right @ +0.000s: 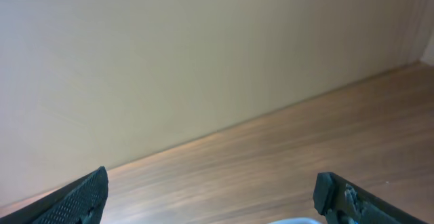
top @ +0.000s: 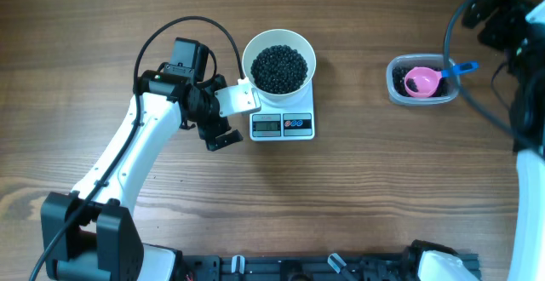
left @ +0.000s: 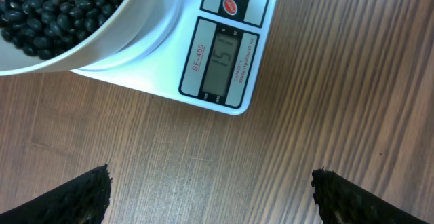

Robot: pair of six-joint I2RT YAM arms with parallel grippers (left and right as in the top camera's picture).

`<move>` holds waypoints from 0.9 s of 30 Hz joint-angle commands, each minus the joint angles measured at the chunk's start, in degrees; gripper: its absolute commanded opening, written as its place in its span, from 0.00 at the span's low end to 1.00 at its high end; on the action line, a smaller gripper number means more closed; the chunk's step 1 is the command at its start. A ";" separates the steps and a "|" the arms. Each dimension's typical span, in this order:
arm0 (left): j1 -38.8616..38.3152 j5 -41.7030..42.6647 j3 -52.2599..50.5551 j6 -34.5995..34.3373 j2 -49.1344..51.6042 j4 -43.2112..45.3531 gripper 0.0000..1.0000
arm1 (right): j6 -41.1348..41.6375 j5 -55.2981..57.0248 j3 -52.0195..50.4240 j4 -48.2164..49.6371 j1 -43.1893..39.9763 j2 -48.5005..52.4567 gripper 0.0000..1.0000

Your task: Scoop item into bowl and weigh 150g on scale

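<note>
We see the left gripper (left: pixel 213 195) and right gripper (right: pixel 210 191) both gaping wide and empty, the round white bowl (top: pixel 249 57) of tiny black beads (top: pixel 279 66) sitting on the small white digital scale (top: pixel 283 125), with open wooden worktop (top: pixel 366 196) along its front edge.

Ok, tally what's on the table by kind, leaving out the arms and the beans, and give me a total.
White bowl: 1
Scale: 1
Clear tub: 1
Pink scoop: 1
Total: 4
</note>
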 commanded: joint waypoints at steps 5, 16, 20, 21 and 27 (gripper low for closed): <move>-0.26 0.72 0.50 1.11 -0.15 -0.07 1.00 | 0.22 0.96 -3.17 -3.98 0.94 -15.15 1.00; -0.31 0.70 0.50 1.11 -0.15 -0.04 1.00 | 0.02 1.03 -30.36 15.17 4.68 -41.90 1.00; -0.31 0.70 0.50 1.11 -0.15 -0.07 1.00 | -0.52 0.98 -41.20 23.87 6.99 -49.57 1.00; -0.31 0.70 0.50 1.11 -0.15 -0.07 1.00 | -2.29 0.98 -43.23 26.08 7.58 -51.06 1.00; -0.26 0.70 0.50 1.11 -0.15 -0.07 1.00 | -7.32 0.98 -52.70 35.08 10.40 -58.95 1.00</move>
